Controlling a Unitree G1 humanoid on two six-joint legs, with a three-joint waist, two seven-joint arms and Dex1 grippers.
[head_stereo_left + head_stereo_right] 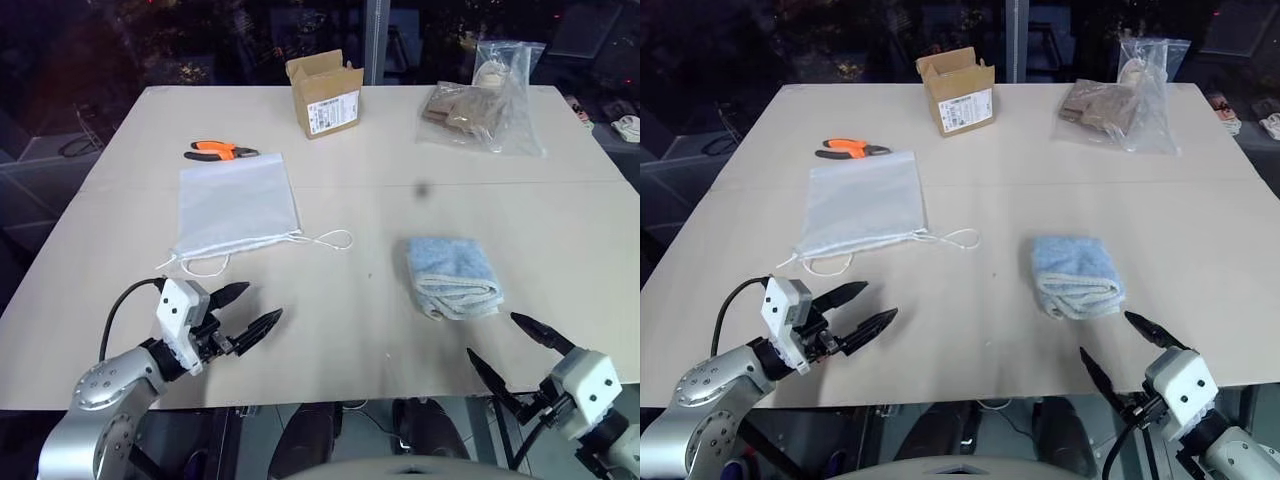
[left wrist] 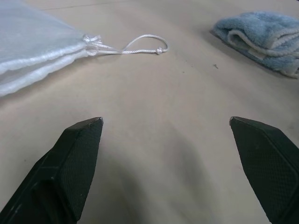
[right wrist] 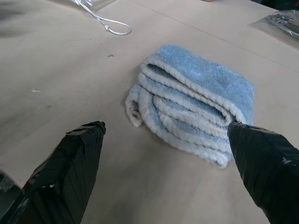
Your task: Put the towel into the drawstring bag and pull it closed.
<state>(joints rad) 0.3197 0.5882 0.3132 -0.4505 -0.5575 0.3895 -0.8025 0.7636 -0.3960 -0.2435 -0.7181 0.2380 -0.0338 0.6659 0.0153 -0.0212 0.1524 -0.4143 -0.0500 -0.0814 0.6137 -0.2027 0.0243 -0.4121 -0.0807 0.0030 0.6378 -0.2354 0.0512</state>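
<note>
Blue fluffy folded towel (image 1: 452, 276) lay just ahead of the wide-open right end effector (image 1: 509, 347). The left end effector (image 1: 256, 310), equally wide, sat near the white thin-fabric drawstring bag (image 1: 237, 208). A shallow pinch might unfold the towel.

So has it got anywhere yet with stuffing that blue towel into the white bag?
Nothing looks done yet. The towel lies folded on the table, apart from the drawstring bag, which lies flat with its cord loop slack. In hand: nothing; the left gripper and right gripper are open and empty near the table's front edge. Left to do: pick up the towel, bag it, pull the cord.
</note>
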